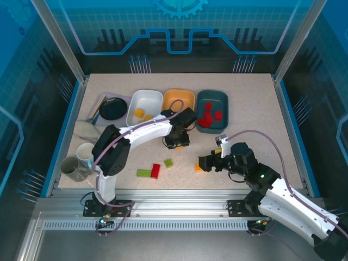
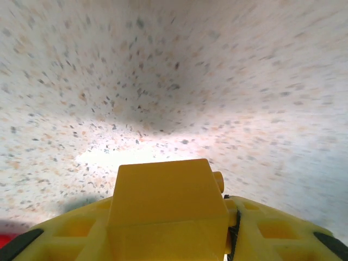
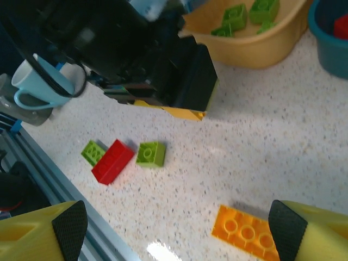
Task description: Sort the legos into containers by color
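Left gripper (image 1: 176, 142): closed on a yellow brick (image 2: 163, 201), clamped between its two yellow fingers (image 2: 272, 234). The brick sits just over the speckled surface (image 2: 228, 81) with a shadow under it; can't tell if it touches.

From above, this gripper hangs just on the near side of the orange tub (image 1: 182, 100). The white tub (image 1: 149, 100) is beyond it to the left and the teal tub (image 1: 212, 99) beyond it to the right.

Right gripper (image 3: 178, 231): wide open, holding nothing. An orange brick (image 3: 244, 235) lies flat on the surface, studs down, well below its open fingers.

Ahead of the right gripper, to its left:
- A red brick (image 3: 112, 161) lies on the surface.
- One green brick (image 3: 93, 152) touches its far-left end.
- A second green brick (image 3: 151, 154) sits just beside it on the gripper's side.

The left gripper's black body is further ahead, between the right gripper and the tubs.

Tub contents:
- Orange tub: several green pieces (image 3: 234, 16).
- Teal tub: red pieces (image 1: 209, 117).
- White tub: two yellow pieces (image 1: 140, 113).

Two cups (image 3: 38, 81) stand well off to the right gripper's far left, near the surface edge.
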### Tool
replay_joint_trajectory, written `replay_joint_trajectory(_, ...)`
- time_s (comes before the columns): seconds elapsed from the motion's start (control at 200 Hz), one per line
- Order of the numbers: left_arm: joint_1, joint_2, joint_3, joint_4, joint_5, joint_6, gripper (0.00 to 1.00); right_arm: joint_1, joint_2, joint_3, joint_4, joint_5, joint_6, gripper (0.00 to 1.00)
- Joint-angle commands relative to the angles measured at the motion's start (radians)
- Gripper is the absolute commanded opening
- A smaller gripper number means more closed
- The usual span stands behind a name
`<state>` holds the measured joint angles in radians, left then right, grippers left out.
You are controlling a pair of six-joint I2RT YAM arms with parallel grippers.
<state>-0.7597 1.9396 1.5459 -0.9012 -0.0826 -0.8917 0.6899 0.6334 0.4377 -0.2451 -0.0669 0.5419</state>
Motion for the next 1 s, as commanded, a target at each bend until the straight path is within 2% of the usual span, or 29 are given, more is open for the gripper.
replay_joint_trajectory(0.0,0.061,-0.097,0.067,-0.075,-0.044,0.057,0.36,-0.009,0.091,0.075,0.111,0.007,-0.057,0.89)
replay_joint_trajectory(0.26,0.286,-0.103,0.171,-0.084,-0.016,0.177,0.36,-0.007,0.424,0.298,0.285,0.001,-0.070,0.90)
replay_joint_trajectory(0.375,0.377,-0.044,0.235,-0.077,-0.005,0.221,0.37,-0.008,0.585,0.435,0.247,0.080,-0.040,0.89)
replay_joint_trajectory(0.49,0.442,0.046,0.307,-0.056,0.006,0.259,0.36,-0.023,0.696,0.535,0.289,0.106,0.011,0.89)
replay_joint_trajectory(0.685,0.497,0.241,0.470,-0.082,0.008,0.312,0.37,-0.052,0.809,0.657,0.243,0.105,0.044,0.89)
replay_joint_trajectory(0.995,0.525,0.414,0.600,-0.119,0.033,0.332,0.39,-0.092,0.818,0.653,0.211,0.076,0.064,0.89)
